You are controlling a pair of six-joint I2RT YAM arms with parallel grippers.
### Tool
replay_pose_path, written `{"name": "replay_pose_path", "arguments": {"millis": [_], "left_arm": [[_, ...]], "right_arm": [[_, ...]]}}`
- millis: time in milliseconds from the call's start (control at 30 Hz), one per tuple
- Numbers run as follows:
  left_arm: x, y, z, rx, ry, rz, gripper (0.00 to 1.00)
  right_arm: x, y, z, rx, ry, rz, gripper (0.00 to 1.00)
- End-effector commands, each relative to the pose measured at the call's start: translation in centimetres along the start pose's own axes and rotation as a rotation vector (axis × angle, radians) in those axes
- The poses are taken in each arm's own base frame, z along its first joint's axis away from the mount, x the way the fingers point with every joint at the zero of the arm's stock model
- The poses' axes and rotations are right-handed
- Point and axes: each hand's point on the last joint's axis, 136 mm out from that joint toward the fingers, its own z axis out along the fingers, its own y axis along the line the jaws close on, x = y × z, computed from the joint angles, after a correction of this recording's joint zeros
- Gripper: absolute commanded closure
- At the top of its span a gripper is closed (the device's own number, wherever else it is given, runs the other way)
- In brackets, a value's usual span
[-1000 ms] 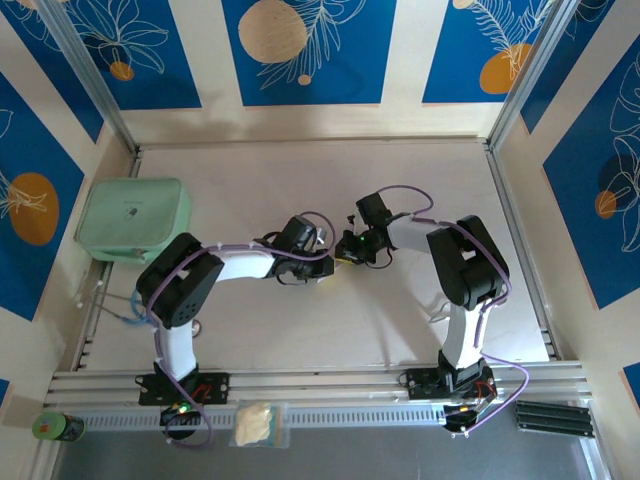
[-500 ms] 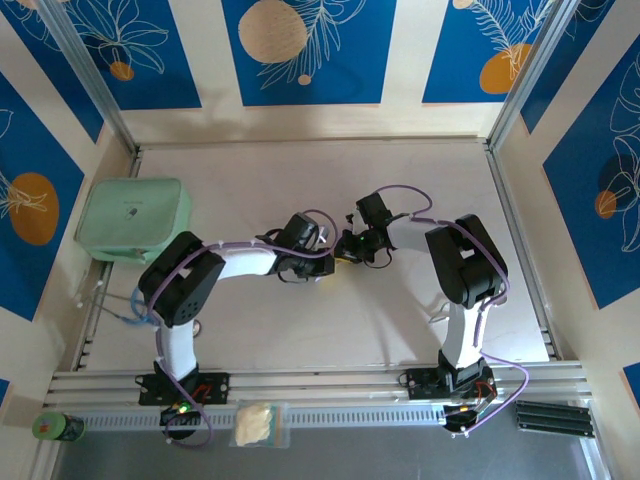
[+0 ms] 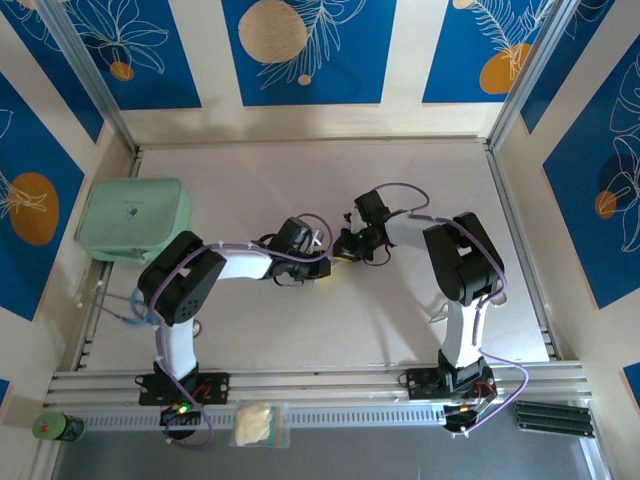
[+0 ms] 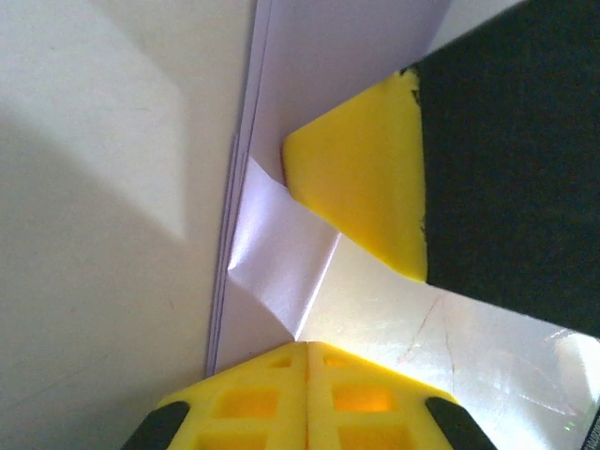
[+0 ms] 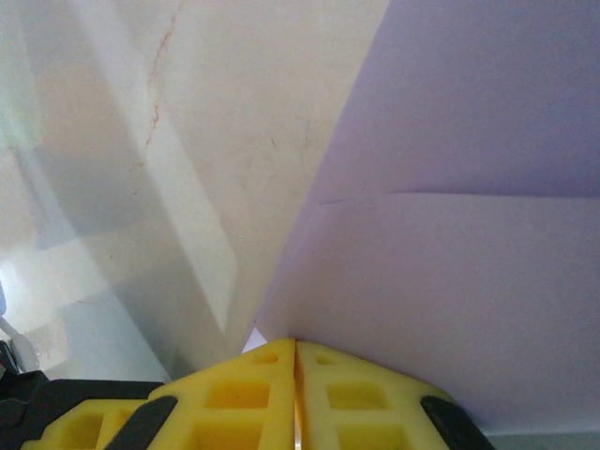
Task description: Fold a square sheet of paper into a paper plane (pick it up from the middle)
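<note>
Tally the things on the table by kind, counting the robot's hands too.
Hands: 2, the left hand and the right hand, each shut on the lilac paper.
Paper: 1, the lilac paper, partly folded.
Boxes: 1, the mint-green box.
Total: 4

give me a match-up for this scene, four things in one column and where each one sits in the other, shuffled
Things:
1. green box
2. lilac paper
3. green can
4. cream lump

Places:
a. on the near rail, between the arm bases
b. at the table's left side
c. near-left corner, off the table
d. pinched by the left gripper and right gripper

Pairs: 1-b, 2-d, 3-c, 4-a
</note>
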Motion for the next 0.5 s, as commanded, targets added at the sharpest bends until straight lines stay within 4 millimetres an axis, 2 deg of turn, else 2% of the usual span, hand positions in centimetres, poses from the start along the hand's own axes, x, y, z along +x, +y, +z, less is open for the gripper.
{"name": "replay_pose_path", "arguments": {"millis": [0,467], "left_arm": [[2.5,2.5,-0.4,-0.050,0.067,-0.059,0.92],[7.0,3.5,-3.8,-0.113,0.212,-0.028,0.92]], "right_arm": [[4.0,-6.7,2.1,0.232,0.128,0.083,0.90],[4.0,-7.1,2.0,0.269,0.148,0.097,0.91]]}}
